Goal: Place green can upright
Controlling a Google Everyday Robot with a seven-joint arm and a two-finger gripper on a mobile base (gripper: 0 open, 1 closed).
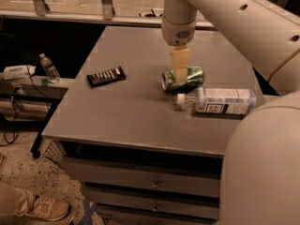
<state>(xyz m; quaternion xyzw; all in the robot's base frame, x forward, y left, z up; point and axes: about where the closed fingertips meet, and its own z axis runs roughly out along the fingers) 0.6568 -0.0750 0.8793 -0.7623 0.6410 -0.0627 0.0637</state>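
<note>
Overhead, arm (225,18) vertical, gripper (180,75) at lying green can (197,75).

Glossy white rounded arm (225,13), small dark holes; cream claw (180,78) beneath grilled wrist (179,31)

A lab or office work area — a grey cabinet (126,116) with drawers (150,183), cables (10,134) trailing over speckled floor (28,172), a side bench (28,86) past the left edge. The gripper (180,76) hangs above the top's middle.
</note>
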